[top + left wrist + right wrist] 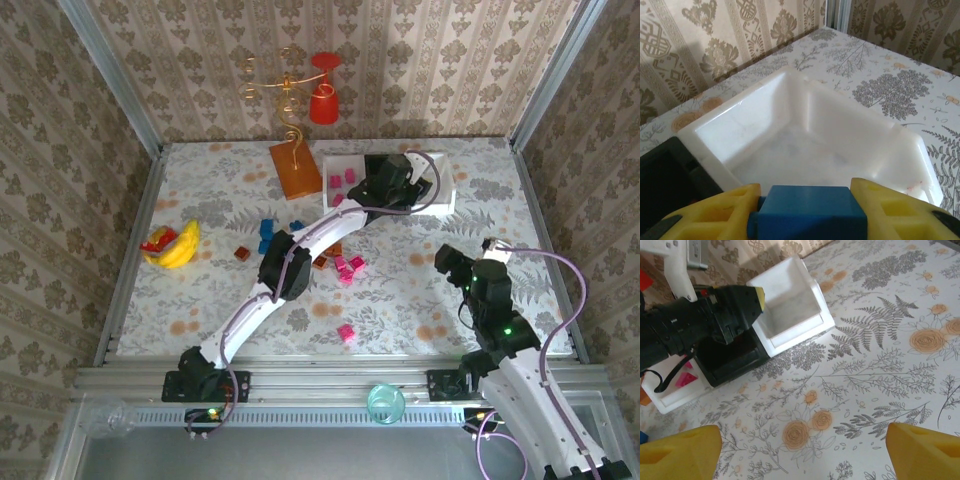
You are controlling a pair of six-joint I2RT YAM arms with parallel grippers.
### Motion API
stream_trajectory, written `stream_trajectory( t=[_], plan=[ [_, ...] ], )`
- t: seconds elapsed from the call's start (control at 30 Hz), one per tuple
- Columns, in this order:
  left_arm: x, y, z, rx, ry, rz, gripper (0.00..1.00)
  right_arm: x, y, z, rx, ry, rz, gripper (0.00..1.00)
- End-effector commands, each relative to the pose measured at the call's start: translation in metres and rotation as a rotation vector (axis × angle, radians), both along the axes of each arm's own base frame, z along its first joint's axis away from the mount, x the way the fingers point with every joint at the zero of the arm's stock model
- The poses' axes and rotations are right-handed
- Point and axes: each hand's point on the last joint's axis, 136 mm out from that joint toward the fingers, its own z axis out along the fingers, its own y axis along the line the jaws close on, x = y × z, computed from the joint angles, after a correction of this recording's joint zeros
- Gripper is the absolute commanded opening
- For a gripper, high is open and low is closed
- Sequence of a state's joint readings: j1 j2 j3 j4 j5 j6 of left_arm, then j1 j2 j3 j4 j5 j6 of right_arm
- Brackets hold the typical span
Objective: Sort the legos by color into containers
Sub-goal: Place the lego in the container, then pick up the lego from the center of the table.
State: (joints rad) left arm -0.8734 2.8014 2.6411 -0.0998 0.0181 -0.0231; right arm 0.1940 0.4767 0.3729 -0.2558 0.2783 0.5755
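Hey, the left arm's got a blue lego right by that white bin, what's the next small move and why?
Probably open the left gripper and let the blue lego drop. Its jaws are shut on the lego, and the left wrist view looks down into the empty white bin just ahead, so a release should land it inside.

Blue lego [807, 212] cut off at bottom edge, underside unseen. Black container [660, 185] clipped at left. Left arm [325, 225] hides most of it overhead. Right tool [802, 447] fingertips [925, 452] cropped below.
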Motion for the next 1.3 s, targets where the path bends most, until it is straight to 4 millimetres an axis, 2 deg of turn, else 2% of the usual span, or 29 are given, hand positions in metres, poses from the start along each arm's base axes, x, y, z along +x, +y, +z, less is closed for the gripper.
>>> stream_trajectory(
  t=[0.0, 0.07, 0.23, 0.27, 0.33, 0.5, 0.6, 0.63, 0.73, 0.83, 0.87, 1.1, 1.13, 1.27],
  plan=[
    [0.002, -0.01, 0.018, -0.045, -0.091, -0.012, 0.43, -0.002, -0.004, 0.001, -0.027, 0.034, -0.013, 0.87],
    [0.005, -0.01, 0.02, -0.059, -0.104, -0.006, 0.49, -0.001, -0.002, 0.0, -0.027, 0.039, -0.002, 0.87],
    [0.005, -0.008, 0.034, -0.059, -0.116, -0.02, 0.77, 0.002, 0.001, -0.008, -0.016, 0.055, 0.005, 0.87],
    [0.004, -0.006, 0.039, -0.054, -0.122, -0.023, 0.8, 0.003, 0.001, -0.01, -0.011, 0.058, 0.004, 0.87],
    [0.003, -0.004, 0.047, -0.043, -0.123, -0.024, 0.82, 0.004, 0.003, -0.011, -0.005, 0.061, 0.01, 0.87],
    [-0.003, 0.014, 0.083, -0.035, -0.12, -0.017, 0.84, 0.005, 0.004, -0.011, -0.018, 0.07, 0.026, 0.86],
    [-0.011, 0.038, 0.105, -0.013, -0.106, 0.013, 0.84, 0.008, 0.01, -0.01, -0.026, 0.083, 0.065, 0.86],
    [-0.014, 0.047, 0.107, -0.001, -0.098, 0.024, 0.84, 0.009, 0.014, -0.011, -0.028, 0.086, 0.086, 0.85],
    [-0.026, 0.088, 0.122, -0.002, -0.088, 0.083, 0.84, 0.017, 0.034, -0.014, -0.03, 0.104, 0.182, 0.84],
    [-0.041, 0.143, 0.127, -0.031, -0.036, 0.156, 0.84, 0.027, 0.068, -0.02, -0.063, 0.132, 0.311, 0.83],
    [-0.045, 0.167, 0.129, -0.048, -0.003, 0.195, 0.84, 0.03, 0.083, -0.022, -0.087, 0.146, 0.361, 0.83],
    [-0.091, 0.336, 0.077, -0.132, 0.261, 0.471, 0.84, 0.059, 0.196, -0.029, -0.216, 0.206, 0.658, 0.84],
    [-0.097, 0.355, 0.071, -0.141, 0.283, 0.507, 0.84, 0.064, 0.21, -0.028, -0.222, 0.205, 0.688, 0.84],
    [-0.118, 0.426, 0.047, -0.147, 0.344, 0.655, 0.84, 0.089, 0.267, -0.045, -0.24, 0.253, 0.792, 0.84]
  ],
)
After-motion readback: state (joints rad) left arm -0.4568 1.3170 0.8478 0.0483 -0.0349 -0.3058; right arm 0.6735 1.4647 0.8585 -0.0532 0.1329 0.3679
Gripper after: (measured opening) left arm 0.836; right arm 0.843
